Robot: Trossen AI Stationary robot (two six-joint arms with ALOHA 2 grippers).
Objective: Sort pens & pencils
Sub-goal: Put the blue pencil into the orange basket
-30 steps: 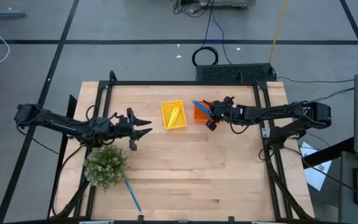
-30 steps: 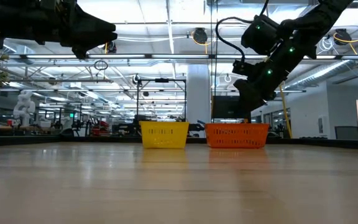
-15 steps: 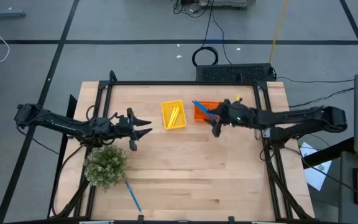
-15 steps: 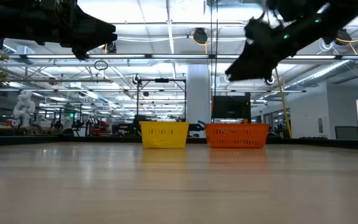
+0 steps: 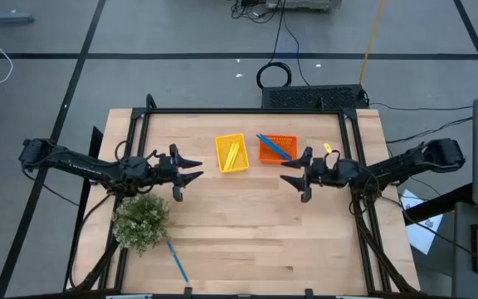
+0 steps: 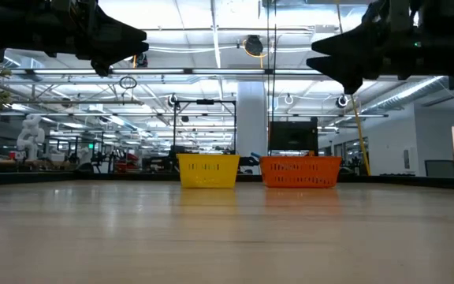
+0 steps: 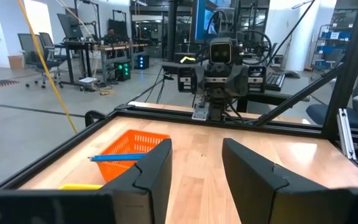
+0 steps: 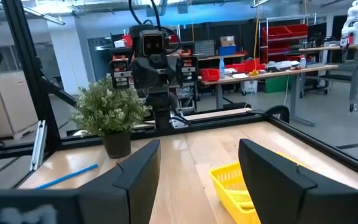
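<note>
Both jaws part open, empty: left gripper (image 5: 196, 170), right gripper (image 5: 290, 174). Only high and right wrist views show pen (image 5: 177, 261) beside plant (image 5: 142, 219).

Two dark, slim arms, each ending in a two-finger gripper.
Both arms are black all over, built of thin jointed links with black cables running alongside. The left gripper (image 5: 191, 172) and right gripper (image 5: 292, 174) carry broad, angular matte-black fingers (image 7: 148, 177) with stepped inner edges. Seen head-on, each wrist has a boxy block with a small square camera housing on top and metal fittings beneath.
</note>
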